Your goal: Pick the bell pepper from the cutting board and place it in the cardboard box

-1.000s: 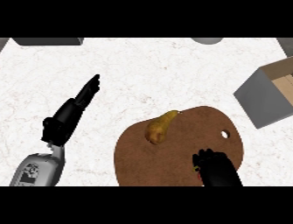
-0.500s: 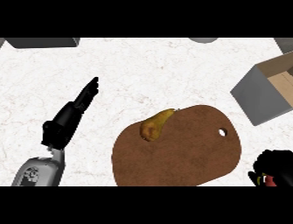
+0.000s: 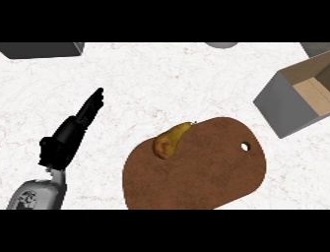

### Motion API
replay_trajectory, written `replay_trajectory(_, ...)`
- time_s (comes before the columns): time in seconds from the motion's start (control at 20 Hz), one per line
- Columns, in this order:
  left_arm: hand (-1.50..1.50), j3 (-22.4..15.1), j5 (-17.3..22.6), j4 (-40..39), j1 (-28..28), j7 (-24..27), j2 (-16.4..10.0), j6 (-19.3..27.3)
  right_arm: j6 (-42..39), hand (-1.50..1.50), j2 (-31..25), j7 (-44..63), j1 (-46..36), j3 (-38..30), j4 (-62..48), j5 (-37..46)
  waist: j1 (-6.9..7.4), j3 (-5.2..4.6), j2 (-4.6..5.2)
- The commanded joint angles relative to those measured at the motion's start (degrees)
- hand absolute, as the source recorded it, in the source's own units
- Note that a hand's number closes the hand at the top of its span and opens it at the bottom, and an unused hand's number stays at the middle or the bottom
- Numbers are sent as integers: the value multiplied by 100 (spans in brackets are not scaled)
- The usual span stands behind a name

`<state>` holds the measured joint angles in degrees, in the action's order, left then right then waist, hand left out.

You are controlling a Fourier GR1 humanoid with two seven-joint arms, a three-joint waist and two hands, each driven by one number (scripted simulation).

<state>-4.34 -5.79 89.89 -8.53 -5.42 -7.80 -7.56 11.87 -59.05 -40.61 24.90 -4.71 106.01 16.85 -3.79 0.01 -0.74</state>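
white marbled counter (image 3: 167,83), brown cutting board (image 3: 204,177)

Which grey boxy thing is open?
The grey cardboard box at the right, beyond the brown cutting board: you can see its tan inside. The grey block at the top left shows only closed faces.

Bright, even light washes over the pale surface (image 3: 167,83); the cardboard box (image 3: 287,106) shows a shaded inner wall.

We see only the left hand (image 3: 71,133), near left, fingers straight and pointing far-right, grey forearm (image 3: 36,195) below.
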Motion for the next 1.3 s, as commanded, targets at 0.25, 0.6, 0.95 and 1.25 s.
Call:
replay_trajectory(0.25, 0, 106, 111, 11, -61, -5, -29, -87, -1910, 150, -369, -1196, 828, -2619, -809, -2634, 53, -8, 21)
replay_trajectory(0.6, 0, -340, -234, -60, -32, 104, 344, 58, -2744, 150, -462, 21, 351, -3638, -950, -2863, 307, -8, 66)
replay_trajectory(0.95, 0, -116, -64, -117, -337, -124, 193, -222, -3278, 150, -872, 703, -1073, -3120, -1765, -2858, 428, -3, 88)
replay_trajectory(1.25, 0, 103, -67, -612, -747, 186, 221, -217, -2786, 150, -548, 1462, -2434, -1937, -1918, -2450, 480, -3, 108)
